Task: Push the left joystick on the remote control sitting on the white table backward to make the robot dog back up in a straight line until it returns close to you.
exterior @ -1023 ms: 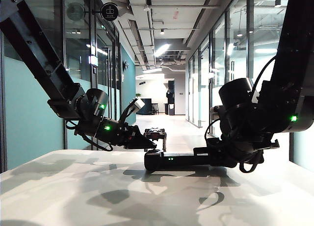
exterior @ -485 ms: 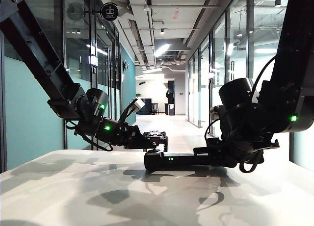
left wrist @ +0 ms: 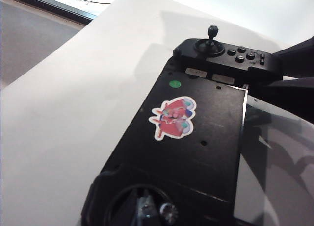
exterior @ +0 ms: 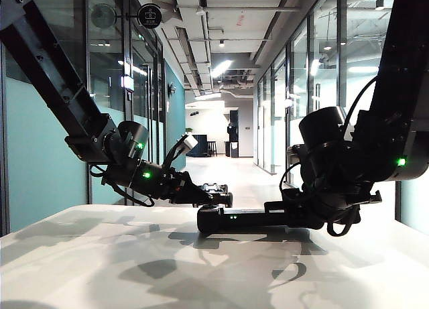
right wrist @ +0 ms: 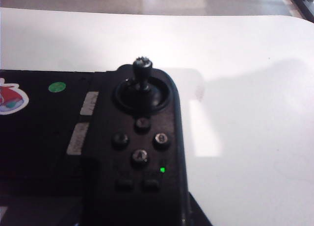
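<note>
Remote control [exterior: 234, 219] on white table [exterior: 100, 255] (left tool [exterior: 206, 198] above, right tool [exterior: 295, 212] alongside).

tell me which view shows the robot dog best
The exterior view: the robot dog shows small on the corridor floor beyond the white table, partly behind the left gripper. Neither wrist view shows it; both show only the remote control.

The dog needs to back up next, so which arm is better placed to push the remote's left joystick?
Left. In the exterior view the left gripper sits right at the left end of the remote control, while the right gripper is over at its right end, away from that stick.
</note>
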Robot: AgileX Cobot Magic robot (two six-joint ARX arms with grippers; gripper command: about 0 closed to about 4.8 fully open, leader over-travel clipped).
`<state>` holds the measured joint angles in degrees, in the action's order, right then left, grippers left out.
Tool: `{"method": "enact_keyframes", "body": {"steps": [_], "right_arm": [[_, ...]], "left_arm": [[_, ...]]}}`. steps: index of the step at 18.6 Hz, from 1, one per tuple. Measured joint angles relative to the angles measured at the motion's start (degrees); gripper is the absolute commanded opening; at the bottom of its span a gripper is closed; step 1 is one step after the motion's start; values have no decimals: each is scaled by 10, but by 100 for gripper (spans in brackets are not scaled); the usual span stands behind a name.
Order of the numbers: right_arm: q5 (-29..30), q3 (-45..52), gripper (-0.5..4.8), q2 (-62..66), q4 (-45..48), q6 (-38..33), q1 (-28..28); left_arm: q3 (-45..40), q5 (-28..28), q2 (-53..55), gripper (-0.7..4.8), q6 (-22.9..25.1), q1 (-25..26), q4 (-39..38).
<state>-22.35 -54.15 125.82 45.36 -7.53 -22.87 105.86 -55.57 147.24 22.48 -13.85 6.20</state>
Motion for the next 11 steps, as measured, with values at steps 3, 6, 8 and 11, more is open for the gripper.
{"method": "enact_keyframes", "body": {"steps": [3,6,8,11], "right_arm": [[0,0,202,0,0,0,0],[0,0,202,0,0,0,0],[0,0,202,0,0,0,0],[0,0,202,0,0,0,0]], "left_arm": [[0,0,0,-6,0,0,0],[0,0,0,-6,0,0,0],[0,26,0,-6,-6,0,6],[0,142,0,-6,-57,-1,40]]}}
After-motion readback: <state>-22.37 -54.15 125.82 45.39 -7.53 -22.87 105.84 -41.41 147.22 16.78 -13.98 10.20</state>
